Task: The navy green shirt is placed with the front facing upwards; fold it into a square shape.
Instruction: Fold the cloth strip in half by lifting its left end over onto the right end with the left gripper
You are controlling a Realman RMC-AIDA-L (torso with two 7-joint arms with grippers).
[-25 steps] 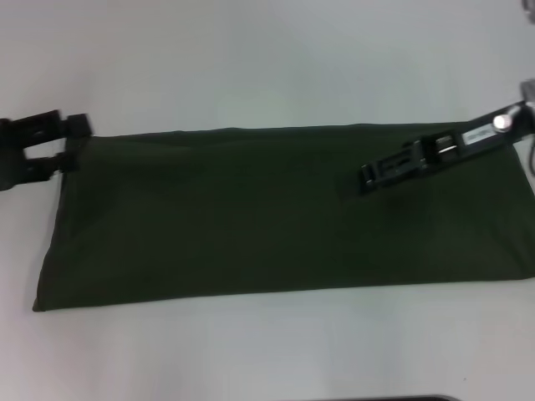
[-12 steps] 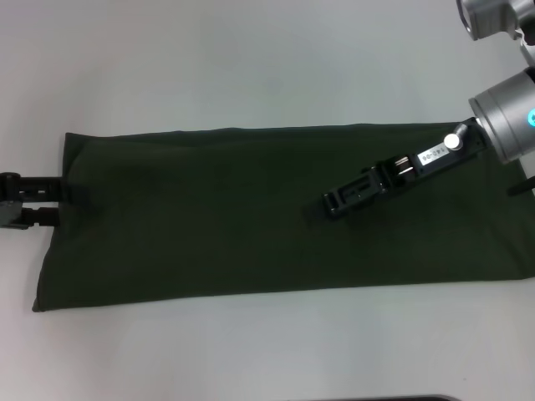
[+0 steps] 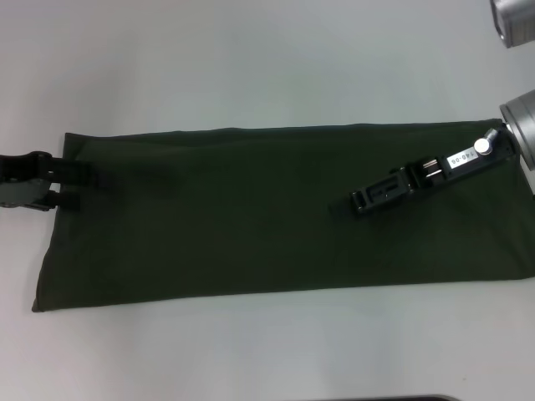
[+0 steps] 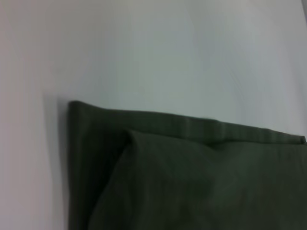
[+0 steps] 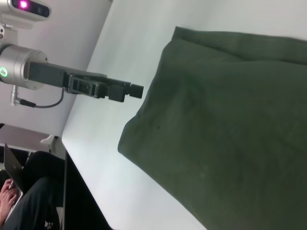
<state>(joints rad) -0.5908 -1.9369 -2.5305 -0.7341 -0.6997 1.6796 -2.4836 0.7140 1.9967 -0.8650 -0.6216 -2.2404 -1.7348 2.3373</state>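
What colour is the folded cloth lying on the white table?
Dark olive green, plain, no pattern visible; the folded cotton shirt shows best in the head view.

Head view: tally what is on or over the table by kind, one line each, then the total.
Shirts: 1, the navy green shirt, folded into a long band on the white table.
Grippers: 2, the left gripper at the shirt's left end, the right gripper over its right half.
Total: 3

The left gripper [image 3: 79,185] now reaches over the navy green shirt [image 3: 251,209] at its left edge, having stood just off it; the right gripper [image 3: 361,203] sits farther right, nearer that end
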